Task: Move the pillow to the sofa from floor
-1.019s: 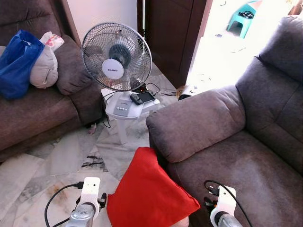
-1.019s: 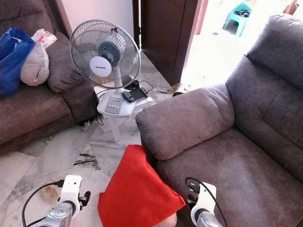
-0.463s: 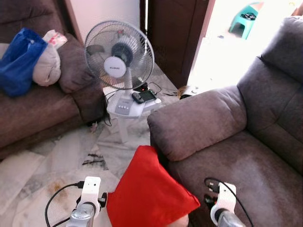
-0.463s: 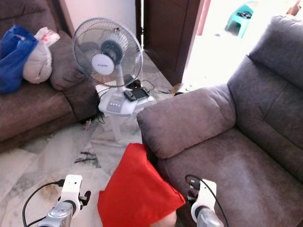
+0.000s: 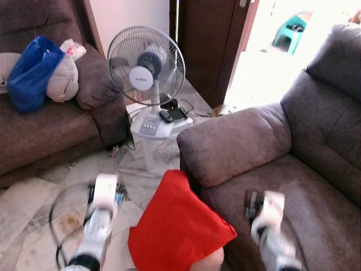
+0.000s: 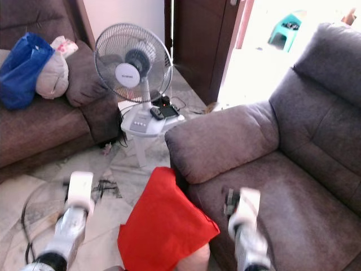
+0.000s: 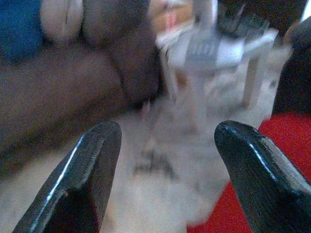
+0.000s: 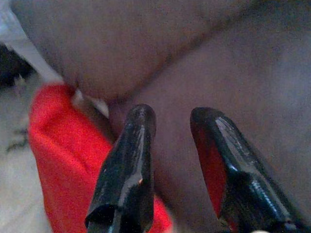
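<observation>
**Pillow on floor against sofa, both end effectors raised, no grasp**

Pillow (image 5: 177, 228), red, sits on the marble floor (image 5: 34, 197), tilted, upper corner leaning on the front of the grey sofa (image 5: 282, 169) just under its armrest (image 5: 234, 144). Not on the seat yet.

Left end effector (image 7: 167, 170) hangs over the floor beside the pillow's left edge, fingers (image 7: 92, 170) spread wide, released, nothing between them. Right end effector (image 8: 167, 170) hangs over the sofa seat edge beside the pillow's right side; fingers (image 8: 129, 165) parted with a narrower gap, holding nothing. Both arms are motion-blurred in the eye views.

Step, as I judge it: approach, pre-grasp, arms bracketing the pillow. Next move likely calls for lowering both end effectors to the pillow's sides or a corner, closing on the fabric, then lifting over the seat edge. Soft pillow may sag or slip from a shallow pinch.

Background: fan (image 5: 145, 66) on a small white stand, second sofa (image 5: 51, 130) with blue bag (image 5: 31, 73), well apart from the pillow.
</observation>
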